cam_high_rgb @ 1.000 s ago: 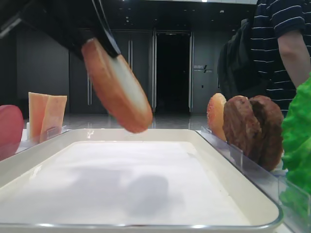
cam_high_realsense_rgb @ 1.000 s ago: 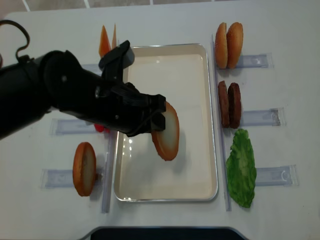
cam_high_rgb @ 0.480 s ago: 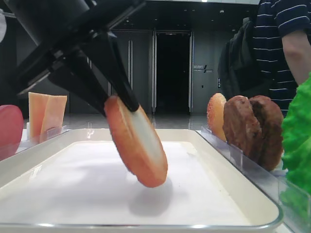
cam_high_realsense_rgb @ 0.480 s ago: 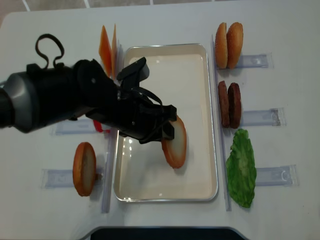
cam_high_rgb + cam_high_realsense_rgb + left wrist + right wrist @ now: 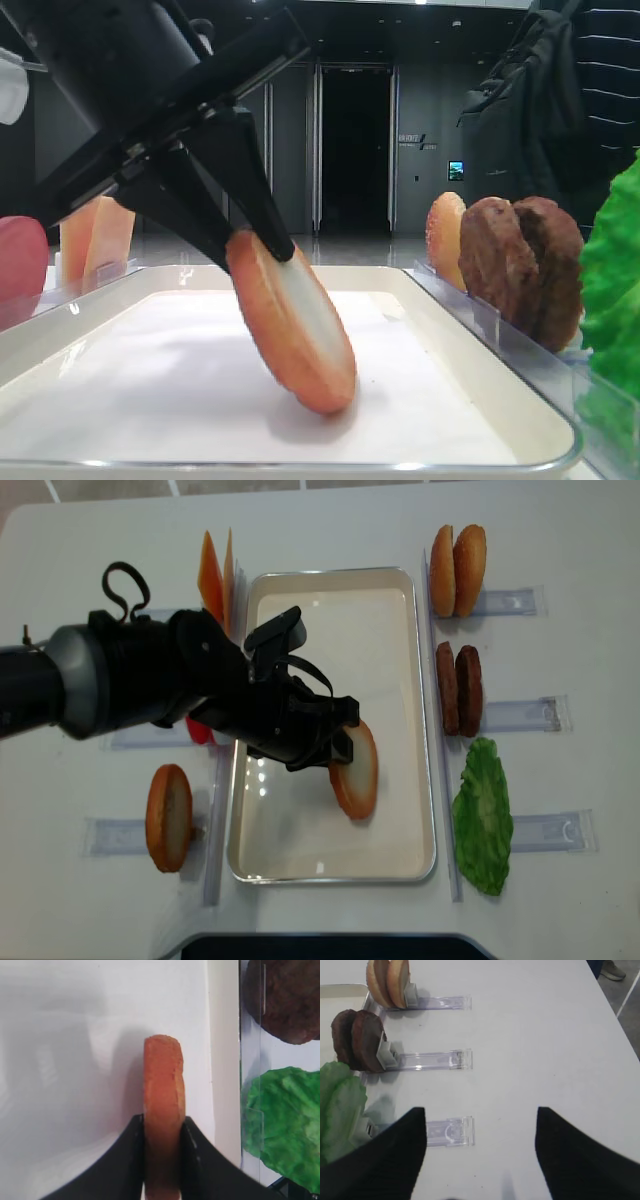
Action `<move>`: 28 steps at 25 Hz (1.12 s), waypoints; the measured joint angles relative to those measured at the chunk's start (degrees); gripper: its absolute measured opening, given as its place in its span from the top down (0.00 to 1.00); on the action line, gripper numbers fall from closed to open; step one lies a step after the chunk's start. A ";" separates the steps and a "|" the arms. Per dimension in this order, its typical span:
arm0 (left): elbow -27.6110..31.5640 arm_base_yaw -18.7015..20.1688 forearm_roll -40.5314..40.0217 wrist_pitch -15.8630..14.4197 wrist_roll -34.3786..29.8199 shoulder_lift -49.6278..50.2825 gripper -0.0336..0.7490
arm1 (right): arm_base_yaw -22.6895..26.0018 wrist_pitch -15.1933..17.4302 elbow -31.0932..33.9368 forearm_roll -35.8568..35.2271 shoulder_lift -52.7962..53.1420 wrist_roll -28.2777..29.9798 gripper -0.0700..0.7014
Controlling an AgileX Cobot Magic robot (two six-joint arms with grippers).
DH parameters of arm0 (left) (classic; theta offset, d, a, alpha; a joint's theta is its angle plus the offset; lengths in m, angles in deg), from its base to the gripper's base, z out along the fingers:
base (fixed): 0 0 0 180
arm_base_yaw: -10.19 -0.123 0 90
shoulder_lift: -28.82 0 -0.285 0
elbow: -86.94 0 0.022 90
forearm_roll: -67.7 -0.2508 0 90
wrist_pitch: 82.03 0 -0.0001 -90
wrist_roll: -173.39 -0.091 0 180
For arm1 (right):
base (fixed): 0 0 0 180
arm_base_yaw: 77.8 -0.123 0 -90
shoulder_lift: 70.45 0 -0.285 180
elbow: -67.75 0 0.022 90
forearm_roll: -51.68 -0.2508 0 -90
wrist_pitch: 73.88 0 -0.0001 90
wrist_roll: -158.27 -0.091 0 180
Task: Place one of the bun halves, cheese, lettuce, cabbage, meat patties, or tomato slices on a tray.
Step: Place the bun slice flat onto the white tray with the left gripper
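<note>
My left gripper (image 5: 338,748) is shut on a bun half (image 5: 357,770), which it holds on edge and tilted over the right middle of the cream tray (image 5: 330,630). In the low exterior view the bun half (image 5: 295,330) has its lower edge down at the tray's white lining (image 5: 150,380). The left wrist view shows both fingers of my left gripper (image 5: 162,1119) pressed against the bun half's (image 5: 164,1075) flat sides. My right gripper (image 5: 480,1110) stands open over bare table, with nothing between its fingers.
Right of the tray stand two bun halves (image 5: 457,570), two meat patties (image 5: 458,688) and lettuce (image 5: 483,815) in clear holders. Cheese (image 5: 215,570) and another bun half (image 5: 168,817) stand on its left. The tomato slice (image 5: 20,265) is mostly behind my arm. A person (image 5: 560,100) stands at the back right.
My left gripper has carried the bun half down and to the right, from above the tray to its lining. The person at the back right has shifted away.
</note>
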 joint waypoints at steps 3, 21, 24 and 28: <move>0.00 0.00 -0.15 -0.05 -0.07 0.00 0.78 | 0.00 0.00 0.00 0.00 0.00 0.00 0.29; -0.10 0.00 -16.96 -3.09 13.67 0.09 0.48 | 0.00 0.00 0.00 0.00 0.00 0.00 0.29; -0.10 0.00 -22.10 -3.75 18.30 0.09 0.45 | 0.00 0.00 0.00 0.00 0.00 0.00 0.29; -0.10 0.00 -27.36 -4.72 22.47 0.09 0.44 | 0.00 0.00 0.00 0.00 0.00 0.00 0.29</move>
